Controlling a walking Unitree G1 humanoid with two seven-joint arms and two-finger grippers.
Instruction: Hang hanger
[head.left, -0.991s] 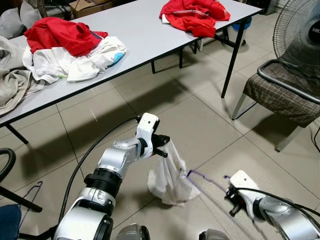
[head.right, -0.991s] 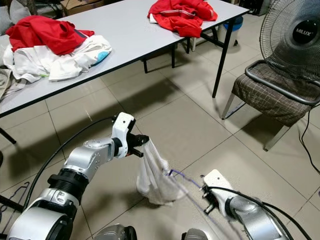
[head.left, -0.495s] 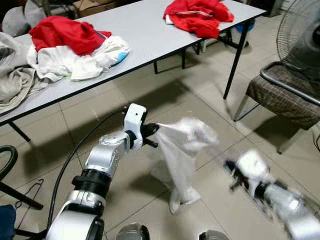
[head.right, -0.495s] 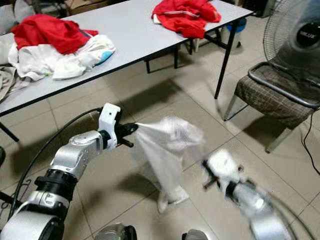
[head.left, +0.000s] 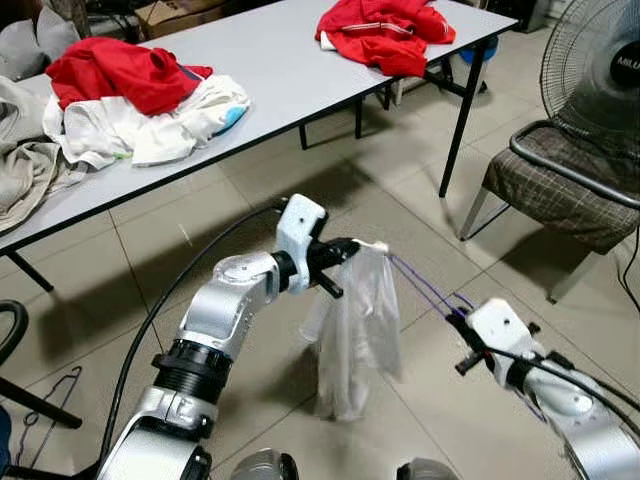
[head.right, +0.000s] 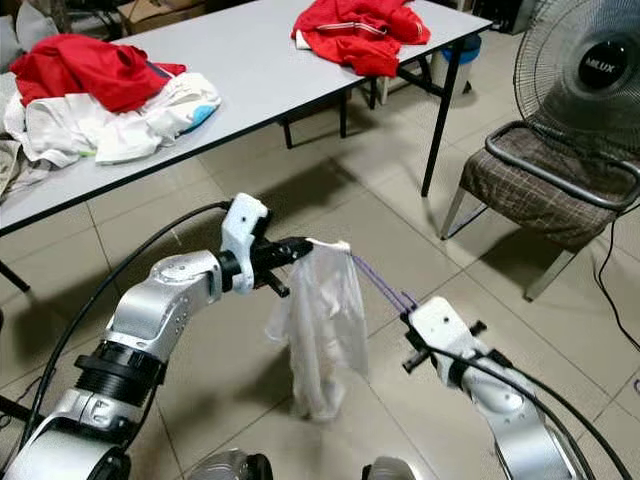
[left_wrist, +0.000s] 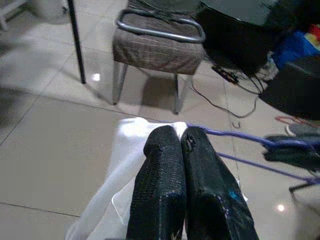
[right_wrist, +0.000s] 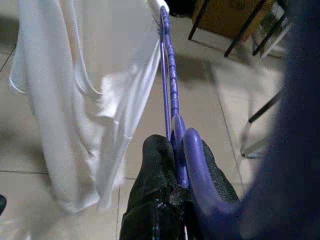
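The purple hanger (head.left: 425, 287) stretches in mid-air above the tiled floor (head.left: 400, 230), between both grippers. The right gripper (right_wrist: 172, 165) is clenched on its wire end; the left gripper (left_wrist: 182, 145) pinches a white garment (head.left: 355, 335), with the hanger's far tip at the garment's opening. Behind stands a grey table (head.left: 280, 70) carrying heaped clothes (head.left: 130, 95).

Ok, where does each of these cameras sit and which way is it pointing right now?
Left and right eye views: on the head, looking forward and down at the tiled floor and table; both arms show.
Left wrist view: along the left gripper, shut on the white garment, facing the chair.
Right wrist view: along the right gripper, shut on the purple hanger.
Shared: both wrist views show garment and hanger.
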